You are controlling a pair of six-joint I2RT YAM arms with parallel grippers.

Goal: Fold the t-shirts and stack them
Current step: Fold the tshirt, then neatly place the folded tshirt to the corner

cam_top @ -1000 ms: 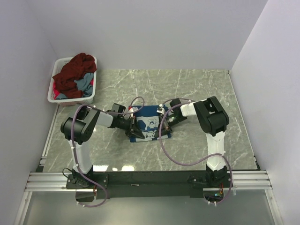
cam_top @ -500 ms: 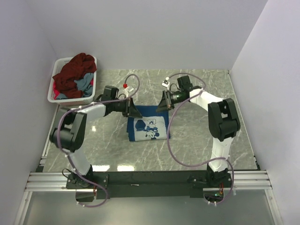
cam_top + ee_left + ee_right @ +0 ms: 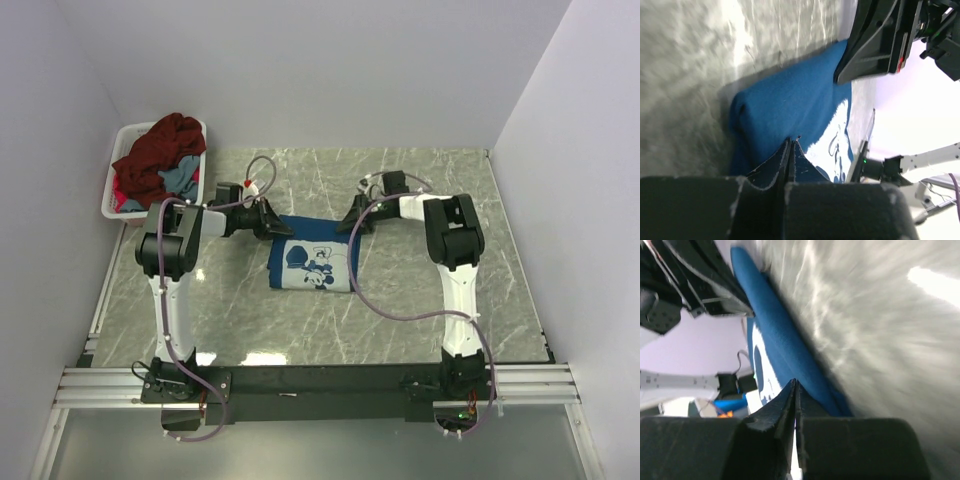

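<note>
A deep blue t-shirt (image 3: 298, 232) with a white print lies folded into a small rectangle in the middle of the marble table. It also shows in the left wrist view (image 3: 790, 97) and the right wrist view (image 3: 774, 322). My left gripper (image 3: 277, 224) is shut and low at the shirt's far left corner; its tips (image 3: 791, 141) show no cloth between them. My right gripper (image 3: 347, 226) is shut at the far right corner, and its tips (image 3: 795, 383) likewise look empty. A dark maroon t-shirt (image 3: 160, 150) and a grey-blue one (image 3: 182, 180) lie heaped in the basket.
The white plastic basket (image 3: 200, 196) stands at the far left against the wall. White walls close the table on the left, back and right. Purple cables loop from both arms over the table near the shirt.
Both grippers moved from the shirt's near middle, up and away, and now sit low at its far corners, further apart. The blue shirt has shifted slightly toward the back wall.
</note>
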